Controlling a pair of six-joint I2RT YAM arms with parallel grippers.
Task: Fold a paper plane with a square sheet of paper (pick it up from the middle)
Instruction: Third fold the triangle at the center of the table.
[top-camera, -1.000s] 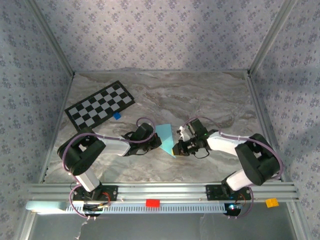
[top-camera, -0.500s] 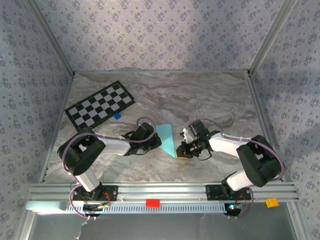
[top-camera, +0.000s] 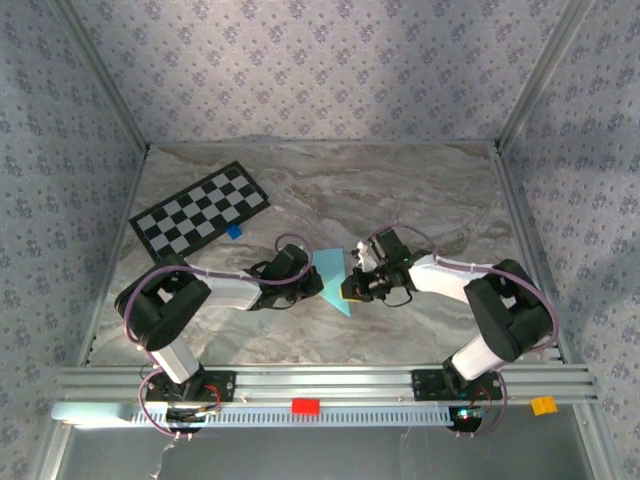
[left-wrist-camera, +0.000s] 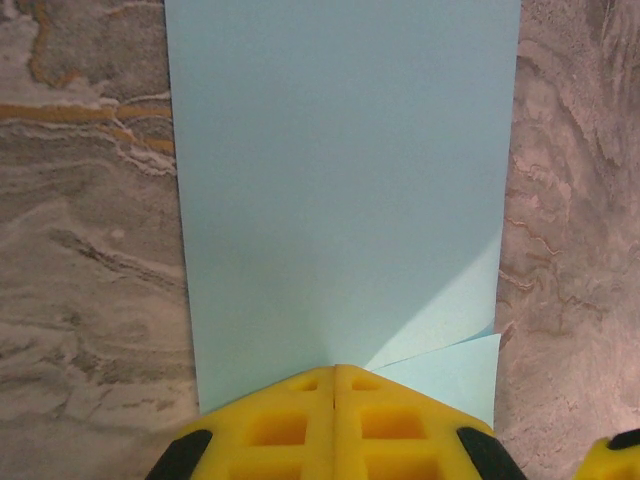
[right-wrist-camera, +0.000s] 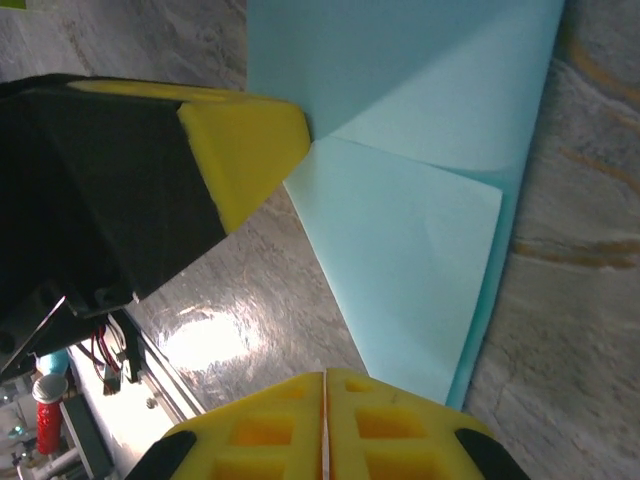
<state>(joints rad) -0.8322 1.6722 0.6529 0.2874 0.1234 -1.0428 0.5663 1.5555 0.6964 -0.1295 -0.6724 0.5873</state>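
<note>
Looking down from the overhead camera, you find the sheet of paper (top-camera: 331, 268) lying on the marbled table (top-camera: 420, 190) just below the middle of the frame. The left gripper (top-camera: 316, 283) meets its left edge and the right gripper (top-camera: 350, 291) its right edge, so the two arms face each other across it.

In your left wrist view the yellow fingertips (left-wrist-camera: 290, 425) are clenched, pad against pad, at the bottom centre. Their point rests on the near edge of the paper, which runs flat up to the top of the frame. At lower right a corner flap (left-wrist-camera: 450, 365) is folded over onto the sheet.

In your right wrist view that arm's own fingers are also closed tight at the bottom centre, and the flap's lower point comes down just beside them; you cannot tell whether they touch it. The left gripper's yellow tip reaches in from the upper left and touches the paper where the flap's crease begins.

At the upper left of the overhead frame, the checkerboard card (top-camera: 200, 211) lies well apart from the sheet, with a small blue block (top-camera: 234, 231) just beside its lower right edge.
</note>
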